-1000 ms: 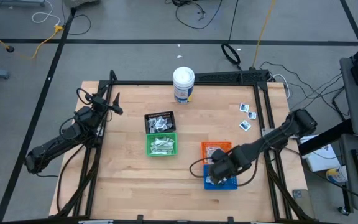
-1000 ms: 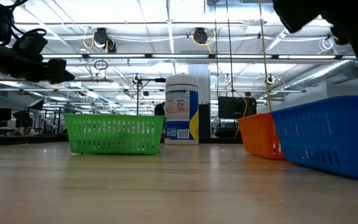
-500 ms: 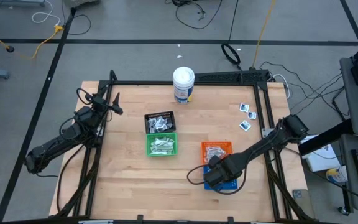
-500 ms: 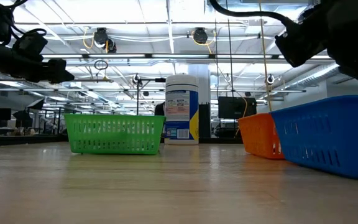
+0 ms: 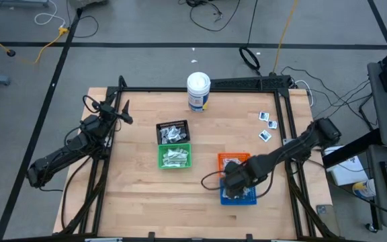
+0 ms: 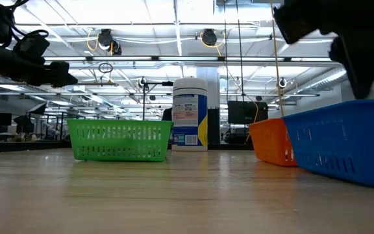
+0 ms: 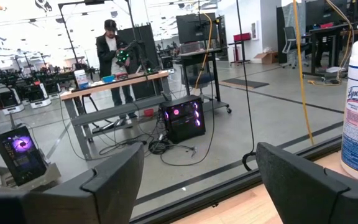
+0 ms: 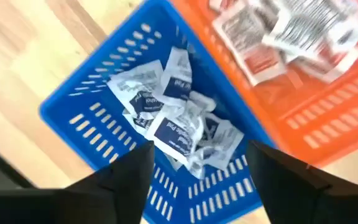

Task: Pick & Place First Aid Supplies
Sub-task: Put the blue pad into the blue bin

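Table (image 5: 140,181) carries four baskets; the blue basket (image 8: 104,124) holds white packets (image 8: 166,127), a few more lying loose (image 5: 267,124) nearby. Right gripper (image 8: 197,174) hovers above it, fingers spread, empty; left gripper (image 7: 197,180) waits released at the far-left edge. Packets look light, flimsy, slippery: pinch one edge.

Bright, even overhead light across the table (image 5: 140,181), soft shadows only; ceiling lamps (image 6: 106,40) glaring in the low view; motion blur smearing the orange basket (image 8: 328,93); near fingers (image 7: 114,186) soft, out of focus
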Tool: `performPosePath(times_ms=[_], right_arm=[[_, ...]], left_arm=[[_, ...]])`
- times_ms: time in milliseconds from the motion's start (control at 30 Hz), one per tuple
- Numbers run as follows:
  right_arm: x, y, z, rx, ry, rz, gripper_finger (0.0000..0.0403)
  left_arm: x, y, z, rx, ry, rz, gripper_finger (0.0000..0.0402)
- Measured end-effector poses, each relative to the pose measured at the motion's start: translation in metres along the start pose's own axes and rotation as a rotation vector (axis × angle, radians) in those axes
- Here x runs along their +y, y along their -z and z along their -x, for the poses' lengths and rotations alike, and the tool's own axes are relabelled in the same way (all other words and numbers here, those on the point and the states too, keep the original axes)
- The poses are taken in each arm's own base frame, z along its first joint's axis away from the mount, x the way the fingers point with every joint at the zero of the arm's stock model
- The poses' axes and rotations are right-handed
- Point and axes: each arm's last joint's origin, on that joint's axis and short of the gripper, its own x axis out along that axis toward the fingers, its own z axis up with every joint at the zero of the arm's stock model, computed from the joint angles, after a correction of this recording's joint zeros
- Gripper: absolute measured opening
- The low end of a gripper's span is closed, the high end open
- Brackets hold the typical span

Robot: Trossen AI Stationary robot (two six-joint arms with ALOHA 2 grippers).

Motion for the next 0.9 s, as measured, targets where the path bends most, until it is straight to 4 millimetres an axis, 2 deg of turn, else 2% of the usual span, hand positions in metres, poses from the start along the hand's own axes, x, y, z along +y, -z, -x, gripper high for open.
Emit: performPosePath(times_ms=[133,300,500,900], right_arm=[[-0.012,-0.010,0.019,-0.036,-0.055,0.053,0.0275],[-0.028,-0.025,0.037,-0.084,-0.100,0.108,0.0285],[-0.052,-0.052,0.044,-0.099,-0.076,0.104,0.0278],[-0.152,-0.109,0.053,0.001,0.069,-0.259,0.0260]], left_arm=[[0.000,0.000,0.000,0.000,0.000,0.000,0.0308],[0.000,0.000,0.000,0.000,0.000,0.000,0.0316],[0.000,0.000,0.000,0.000,0.000,0.000,0.0328],[0.000,0.000,0.000,0.000,0.000,0.000,0.0315]])
